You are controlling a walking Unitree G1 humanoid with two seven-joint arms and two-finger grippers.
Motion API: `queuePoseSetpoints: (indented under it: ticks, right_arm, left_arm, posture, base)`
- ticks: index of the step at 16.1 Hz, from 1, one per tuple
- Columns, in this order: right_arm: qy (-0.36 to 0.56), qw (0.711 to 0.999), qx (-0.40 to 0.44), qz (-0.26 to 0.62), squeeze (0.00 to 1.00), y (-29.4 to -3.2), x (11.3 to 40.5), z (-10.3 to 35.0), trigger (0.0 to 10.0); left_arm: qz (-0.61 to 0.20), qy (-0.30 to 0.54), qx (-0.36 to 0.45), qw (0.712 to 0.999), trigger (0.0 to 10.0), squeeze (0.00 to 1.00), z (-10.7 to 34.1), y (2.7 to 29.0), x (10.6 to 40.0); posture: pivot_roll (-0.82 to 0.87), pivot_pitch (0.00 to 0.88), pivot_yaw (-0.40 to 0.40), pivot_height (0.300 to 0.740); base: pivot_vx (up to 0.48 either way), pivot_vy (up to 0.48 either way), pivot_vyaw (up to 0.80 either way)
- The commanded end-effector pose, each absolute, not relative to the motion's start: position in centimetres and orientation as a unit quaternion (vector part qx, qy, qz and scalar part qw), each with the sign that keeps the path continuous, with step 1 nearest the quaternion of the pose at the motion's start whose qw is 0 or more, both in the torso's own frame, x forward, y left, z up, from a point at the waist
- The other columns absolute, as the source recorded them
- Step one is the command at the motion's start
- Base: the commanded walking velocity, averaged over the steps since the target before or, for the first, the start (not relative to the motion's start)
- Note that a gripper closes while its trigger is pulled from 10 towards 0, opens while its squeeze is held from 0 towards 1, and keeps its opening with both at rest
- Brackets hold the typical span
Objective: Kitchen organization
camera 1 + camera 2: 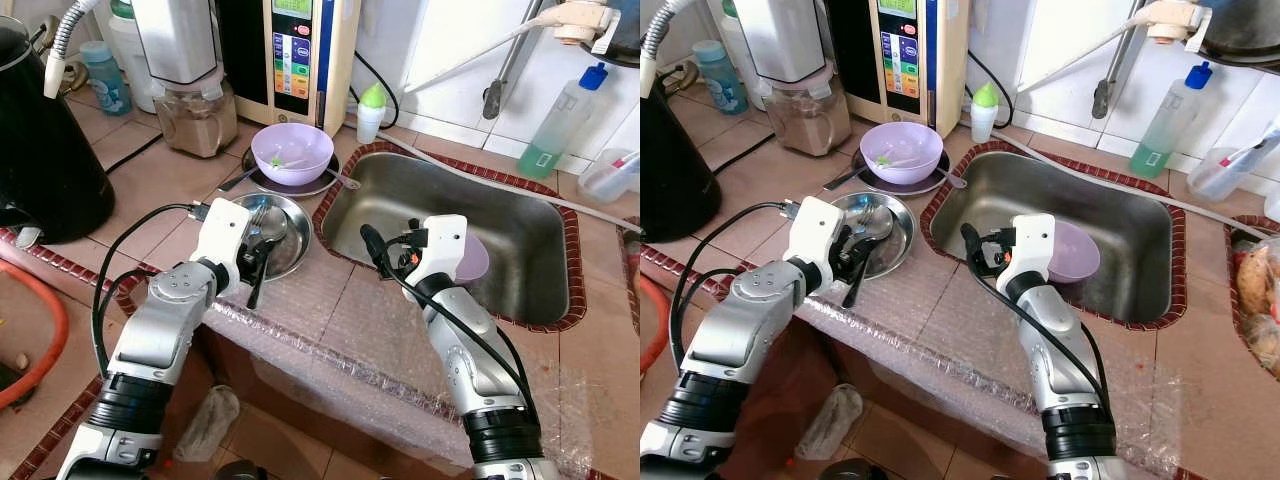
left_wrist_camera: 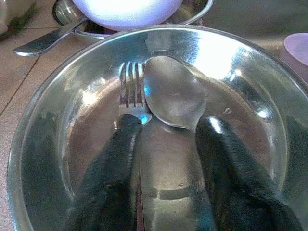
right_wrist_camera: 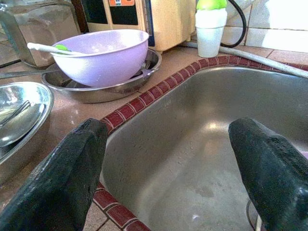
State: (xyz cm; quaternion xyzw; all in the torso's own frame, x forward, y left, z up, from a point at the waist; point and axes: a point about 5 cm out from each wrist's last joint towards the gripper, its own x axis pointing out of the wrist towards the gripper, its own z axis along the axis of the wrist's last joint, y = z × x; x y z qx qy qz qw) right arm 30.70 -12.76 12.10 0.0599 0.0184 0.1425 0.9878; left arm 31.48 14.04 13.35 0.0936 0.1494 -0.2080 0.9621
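Tiled in pale brown, the kitchen counter (image 1: 150, 180) runs from a black kettle (image 1: 40, 140) at far left to a steel sink (image 1: 450, 225) edged in red tile on the right, with bubble wrap (image 1: 330, 340) draped over its near edge. From the left eye, the left claw (image 1: 258, 262) hangs over the near rim of a shallow steel dish (image 1: 285, 250) just left of the sink, fingers apart. Beyond the dish, a lilac bowl (image 1: 292, 152) sits in a second steel dish, with a blender jar (image 1: 195, 115), a microwave oven (image 1: 295, 55) and a small white bottle with a green cap (image 1: 371, 110) against the wall. The right claw (image 1: 385, 262) is at the sink's near left corner; a lilac cup (image 1: 470, 258) lies inside the sink just right of its wrist. A green soap bottle (image 1: 560, 125) stands far right.

From the right eye, the same layout shows, and the right claw's fingers cannot be read as apart or together there.

Through the left wrist, two black fingers (image 2: 110, 173) are spread inside the steel dish, a spoon (image 2: 173, 91) and a fork (image 2: 131, 91) lying side by side just beyond their tips; neither is held.

Through the right wrist, the fingers (image 3: 62, 183) stand wide apart over the sink's rim, holding nothing, with the lilac bowl and a white utensil (image 3: 48, 48) resting in it further off.
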Motion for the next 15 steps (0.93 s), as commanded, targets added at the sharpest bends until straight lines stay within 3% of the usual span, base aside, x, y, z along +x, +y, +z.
queuePoseSetpoints:
  ticks: [1,9,13,15]
  right_arm:
    - [0.012,0.988,0.061,0.143,0.00,-12.8,30.9,12.6,10.0]
    - [0.011,0.988,0.060,0.144,0.00,-12.8,31.1,12.7,10.0]
    - [0.010,0.988,0.059,0.144,0.00,-12.8,31.3,12.8,10.0]
    - [0.009,0.988,0.057,0.146,0.00,-12.8,31.4,12.9,10.0]
  left_arm:
    - [-0.217,0.165,0.097,0.957,0.0,0.00,13.1,14.0,31.3]
    - [-0.196,0.153,0.099,0.964,0.0,0.00,13.9,14.7,31.6]
    - [-0.140,0.045,0.061,0.987,0.0,0.00,16.5,14.8,32.4]
    - [-0.143,0.037,0.053,0.988,0.0,0.00,16.4,14.3,32.2]
  posture:
    - [0.04,0.000,0.000,0.740]
    - [0.05,0.000,-0.006,0.740]
    - [0.05,0.000,-0.016,0.740]
    - [0.04,0.000,-0.021,0.740]
  base:
    - [0.000,0.000,0.00]
    - [0.000,0.000,0.00]
    - [0.000,0.000,0.00]
    - [0.000,0.000,0.00]
